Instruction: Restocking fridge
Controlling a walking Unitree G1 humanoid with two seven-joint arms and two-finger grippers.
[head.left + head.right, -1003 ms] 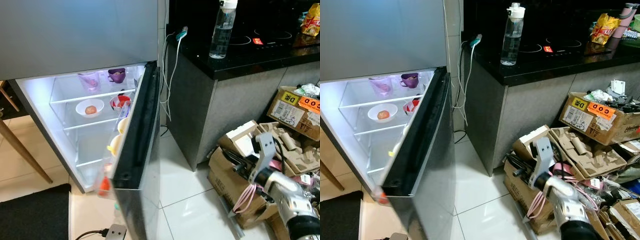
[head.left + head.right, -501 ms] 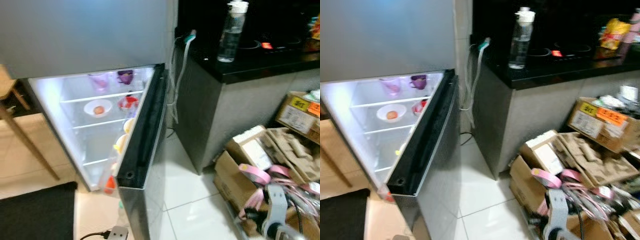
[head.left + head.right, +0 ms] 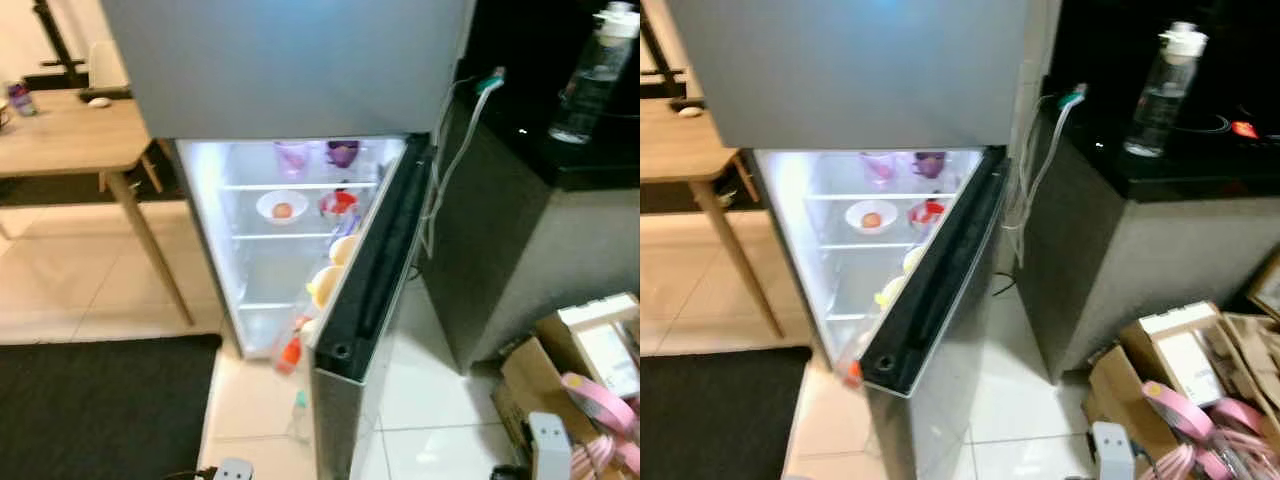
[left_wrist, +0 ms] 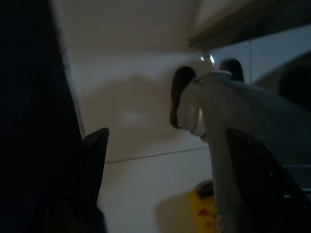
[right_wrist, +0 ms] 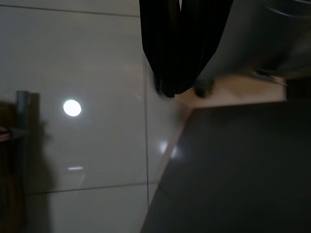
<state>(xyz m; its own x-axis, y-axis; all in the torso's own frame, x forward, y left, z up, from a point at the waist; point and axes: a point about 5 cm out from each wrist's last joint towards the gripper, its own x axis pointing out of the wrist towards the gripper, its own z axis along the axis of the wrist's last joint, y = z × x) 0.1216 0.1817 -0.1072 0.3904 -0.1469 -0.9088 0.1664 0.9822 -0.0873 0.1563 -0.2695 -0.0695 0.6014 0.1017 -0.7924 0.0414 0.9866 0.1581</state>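
Note:
The grey fridge (image 3: 290, 60) stands ahead with its lower door (image 3: 375, 260) swung open and the inside lit. On the shelves sit a pink cup (image 3: 292, 155), a purple cup (image 3: 342, 153), a white bowl (image 3: 282, 207) holding something orange, and a red item (image 3: 338, 203). Yellow items and an orange bottle (image 3: 290, 352) sit in the door racks. A clear water bottle (image 3: 592, 75) stands on the black counter to the right. My left gripper (image 4: 167, 133) hangs open over floor tile. My right gripper (image 5: 167, 90) hangs shut above the tile beside the open fridge door.
A wooden table (image 3: 60, 135) stands left of the fridge. A black mat (image 3: 100, 400) covers the floor at lower left. Cardboard boxes (image 3: 590, 370) with pink straps crowd the lower right beside the counter. White cables hang between fridge and counter.
The camera has swung left: more of the table and mat has come into view and the boxes have slid right. My right arm has dropped to the bottom edge.

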